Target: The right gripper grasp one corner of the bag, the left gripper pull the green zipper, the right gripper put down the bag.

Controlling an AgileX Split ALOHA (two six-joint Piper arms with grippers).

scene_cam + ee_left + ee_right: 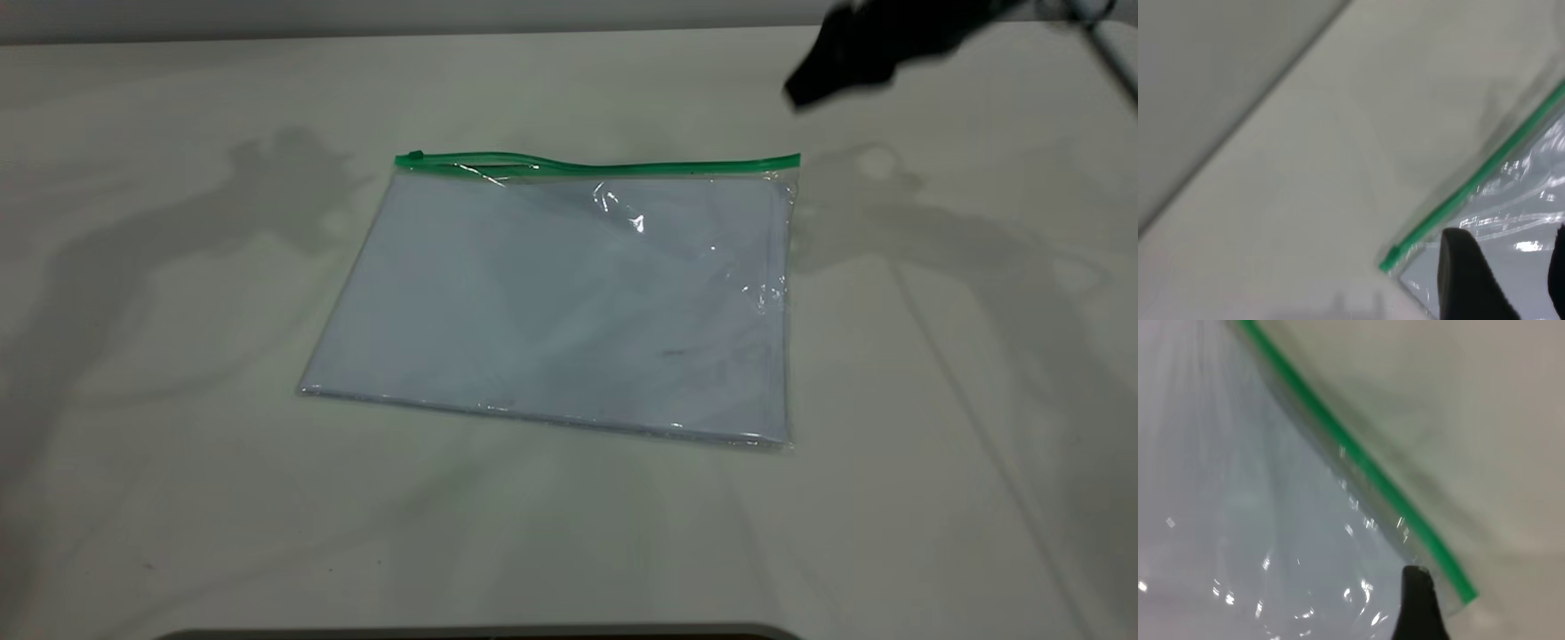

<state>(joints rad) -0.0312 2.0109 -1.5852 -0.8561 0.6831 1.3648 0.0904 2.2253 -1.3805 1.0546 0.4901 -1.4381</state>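
The bag [569,302] lies flat on the table, a clear pouch with pale sheets inside. The green zipper [605,165] runs along its far edge, with a small tab at its left end [412,158]. My right gripper [805,84] hovers above the table, beyond the bag's far right corner [794,162]. In the right wrist view one black finger [1418,607] shows over that corner [1463,592], with nothing held. My left gripper [1511,280] is open above the bag's other green corner [1390,259]. It is outside the exterior view.
The pale table [178,489] spreads all around the bag. Its far edge meets a grey wall [356,18]. A dark rim [480,633] shows at the near edge. Arm shadows fall on both sides of the bag.
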